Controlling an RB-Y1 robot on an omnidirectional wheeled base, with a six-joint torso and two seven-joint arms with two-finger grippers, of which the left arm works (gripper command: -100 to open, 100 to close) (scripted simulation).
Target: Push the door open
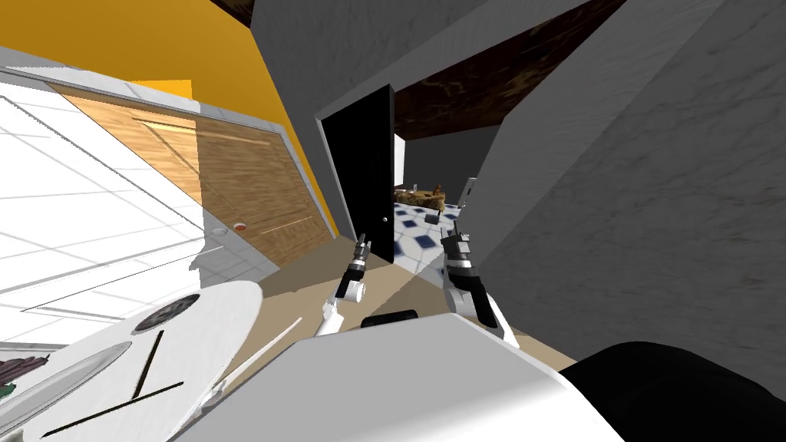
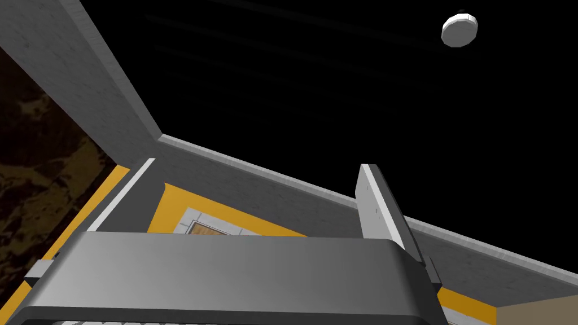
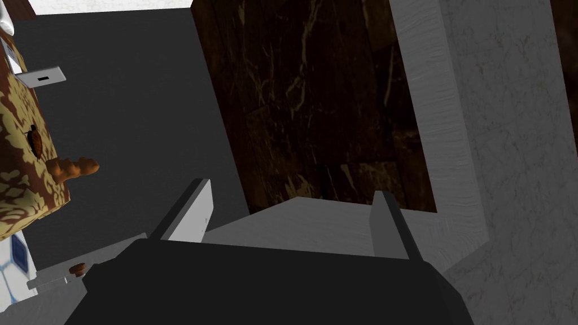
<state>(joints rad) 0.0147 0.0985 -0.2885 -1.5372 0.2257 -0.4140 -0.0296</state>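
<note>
Left gripper (image 1: 361,247) reaches forward near black door (image 1: 359,173).

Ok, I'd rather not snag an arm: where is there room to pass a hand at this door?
The free gap lies between the black door and the grey wall, where tiled floor shows; the right gripper is before it. Beyond, a patterned table crowds it. The left gripper faces the door.

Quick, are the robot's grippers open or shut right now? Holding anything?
Left gripper: open, holding nothing.
Right gripper: open, holding nothing.
</note>
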